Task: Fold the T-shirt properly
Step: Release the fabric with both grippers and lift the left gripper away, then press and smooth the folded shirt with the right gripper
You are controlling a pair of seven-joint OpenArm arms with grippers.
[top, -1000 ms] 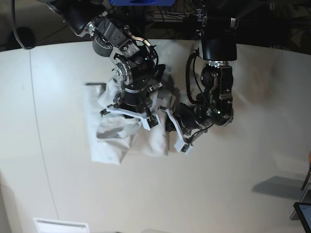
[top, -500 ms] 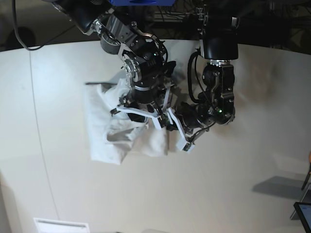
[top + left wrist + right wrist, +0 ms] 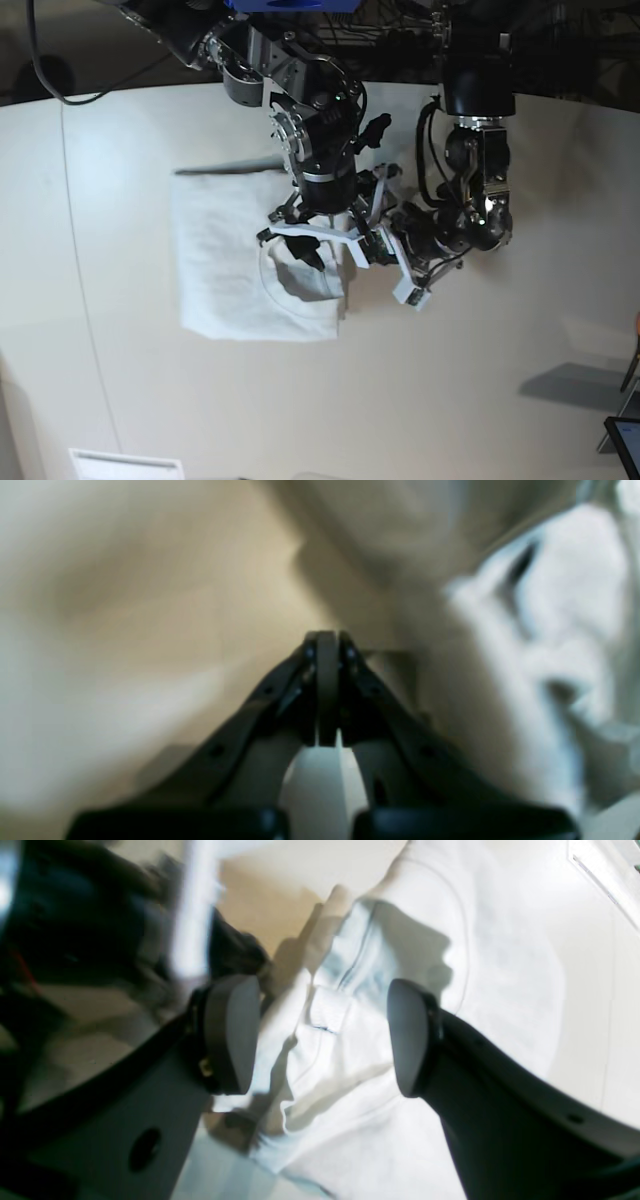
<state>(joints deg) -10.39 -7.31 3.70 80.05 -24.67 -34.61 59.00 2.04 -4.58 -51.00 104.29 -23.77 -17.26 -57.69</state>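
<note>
White cotton, the T-shirt (image 3: 250,270) lies folded toward the table's (image 3: 480,400) far edge beneath the right gripper (image 3: 312,240), jaws spread and empty, left gripper (image 3: 405,285) clenched alongside.

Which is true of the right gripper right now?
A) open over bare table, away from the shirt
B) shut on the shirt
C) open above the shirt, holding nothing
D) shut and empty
C: in the right wrist view the right gripper has its jaws spread wide, with the shirt lying flat on the table between and below them, not pinched by either finger.
</note>
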